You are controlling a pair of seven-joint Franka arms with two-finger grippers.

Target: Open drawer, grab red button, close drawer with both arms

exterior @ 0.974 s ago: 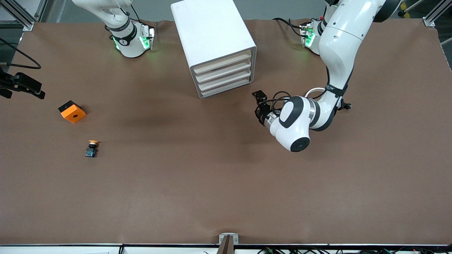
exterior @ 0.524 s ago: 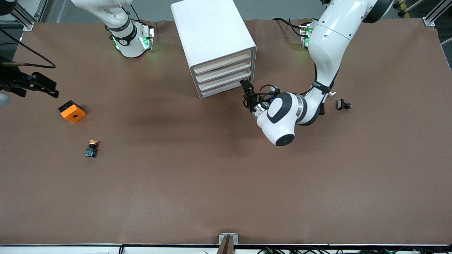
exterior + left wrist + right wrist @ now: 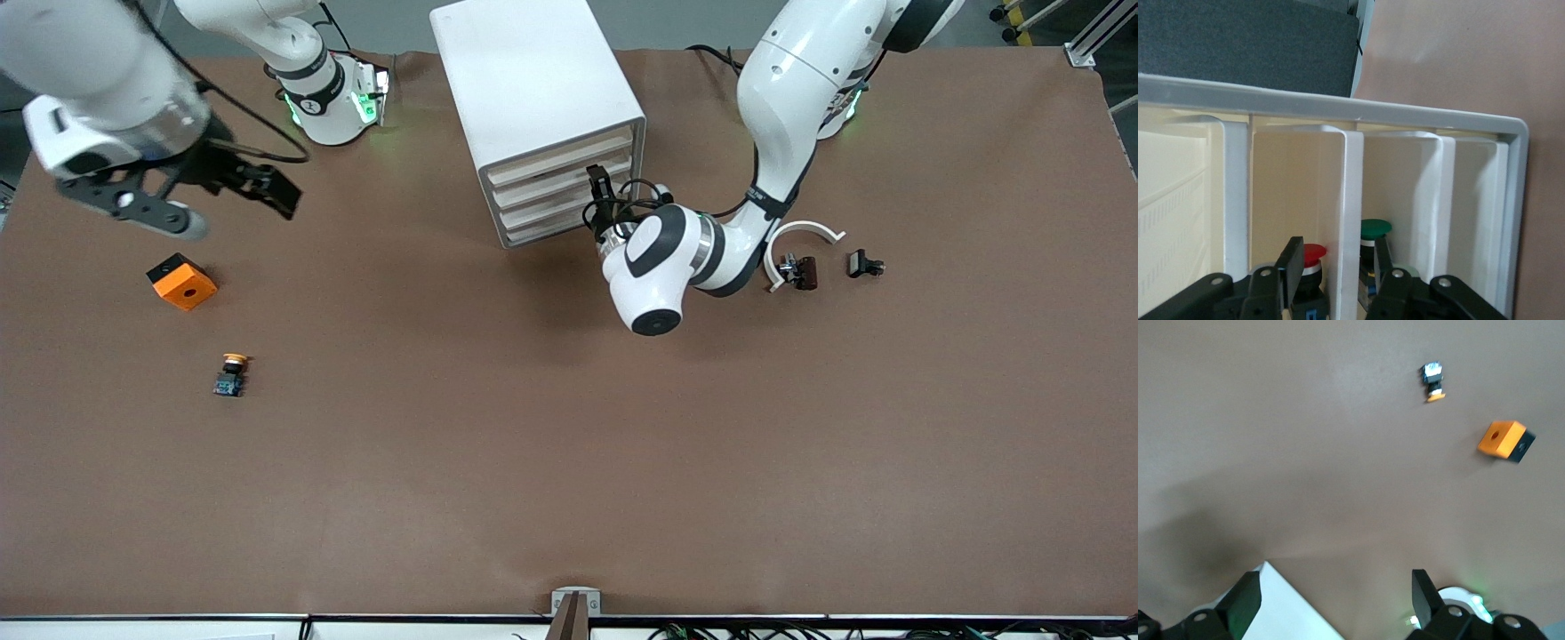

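The white cabinet (image 3: 524, 71) stands at the robots' edge of the table, its four drawers (image 3: 551, 191) facing the front camera, all pushed in. My left gripper (image 3: 597, 188) is at the drawer fronts. In the left wrist view it (image 3: 1338, 261) is open, its fingers (image 3: 1293, 261) straddling one cream drawer front edge (image 3: 1345, 200). The red-capped button (image 3: 1313, 257) lies inside the cabinet beside one finger. My right gripper (image 3: 209, 200) is open and empty in the air over the right arm's end of the table; it (image 3: 1335, 587) holds nothing.
A green-capped button (image 3: 1375, 230) lies in the adjoining drawer level. A yellow-capped button (image 3: 231, 373) and an orange block (image 3: 181, 281) lie toward the right arm's end. A white curved piece (image 3: 800, 240) and small black parts (image 3: 864, 264) lie toward the left arm's end.
My left gripper has moved across the table to the drawer fronts, uncovering the white curved piece. My right arm has swung in over the table above the orange block.
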